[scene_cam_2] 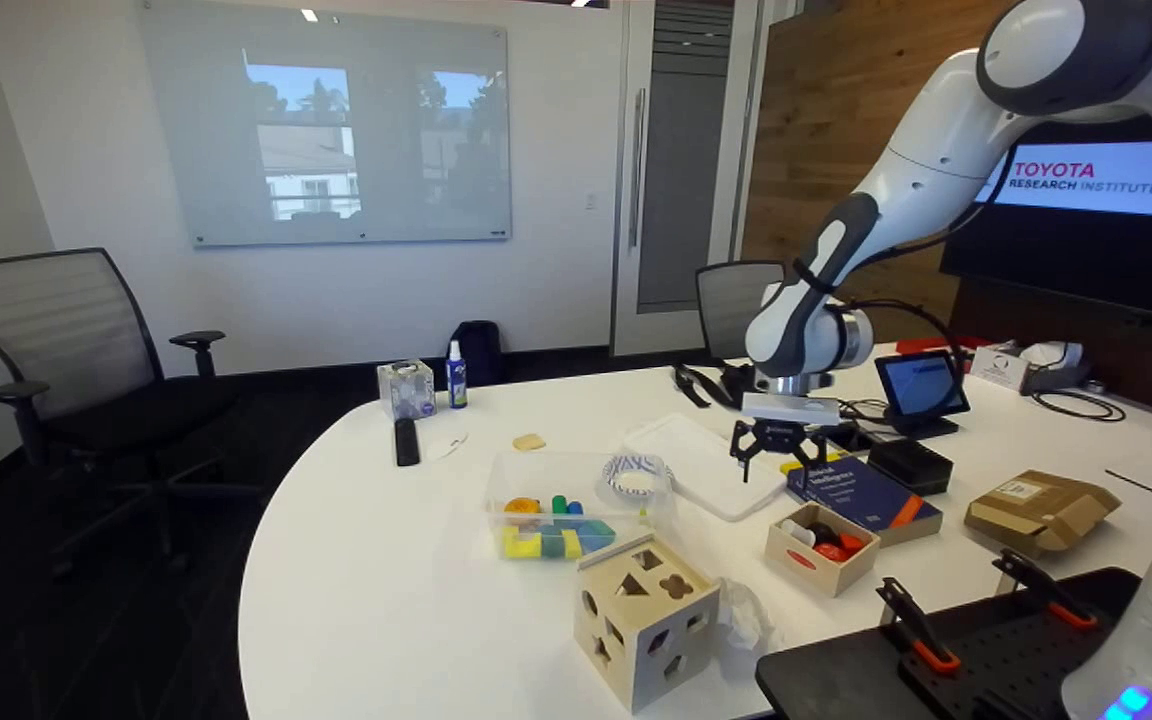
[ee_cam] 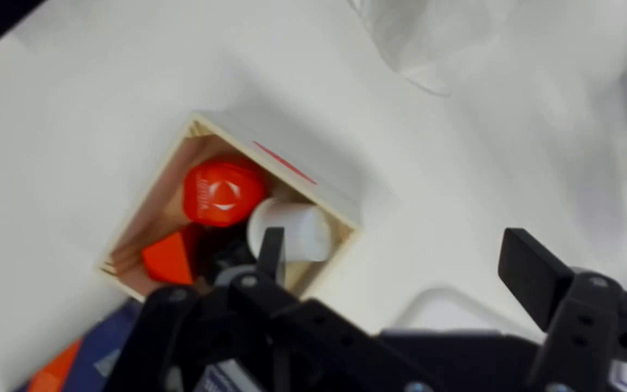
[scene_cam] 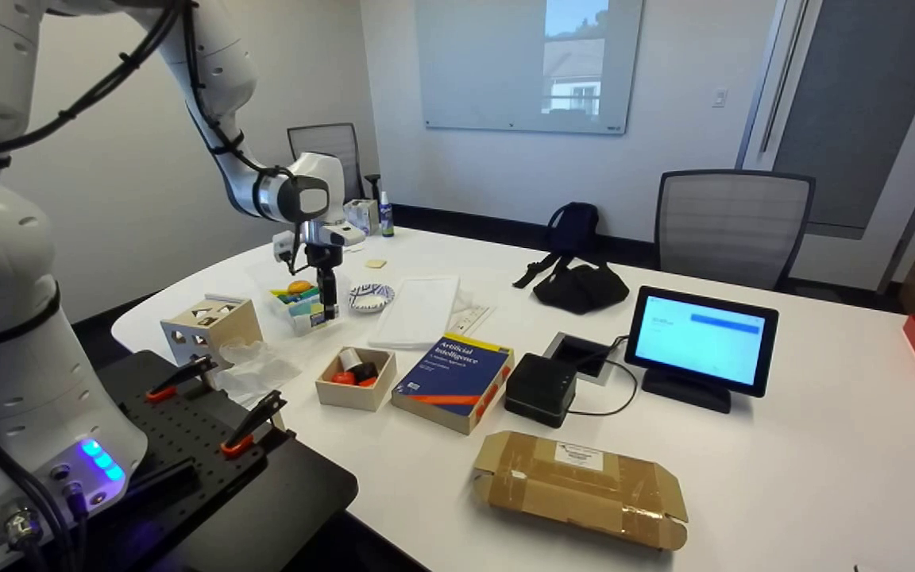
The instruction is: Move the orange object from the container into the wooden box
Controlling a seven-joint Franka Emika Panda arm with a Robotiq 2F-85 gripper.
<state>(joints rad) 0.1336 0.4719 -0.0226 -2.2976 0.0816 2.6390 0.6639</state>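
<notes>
An orange piece (scene_cam: 299, 287) lies among green, yellow and blue pieces in the clear tub (scene_cam_2: 576, 470); it shows in both exterior views (scene_cam_2: 522, 507). The small low wooden box (scene_cam: 346, 395) holds a red round piece (ee_cam: 223, 191), an orange-red block (ee_cam: 167, 258), a white cylinder (ee_cam: 305, 231) and something black. In the wrist view the wooden box (ee_cam: 292, 149) is at the left, partly hidden by a finger. My gripper (scene_cam_2: 783, 468) is open and empty, above the table near the wooden box, fingers pointing down. In the wrist view the fingertips (ee_cam: 395, 239) are wide apart over white table.
A blue book (scene_cam: 453, 377) lies beside the wooden box. A white tray (scene_cam: 418, 310) and a patterned bowl (scene_cam: 372, 298) lie farther back. A wooden shape sorter (scene_cam_2: 648, 620) and crumpled clear plastic (scene_cam: 255, 373) are near the tub. A black device (scene_cam: 539, 388) and cardboard box (scene_cam: 581, 488) are beyond the book.
</notes>
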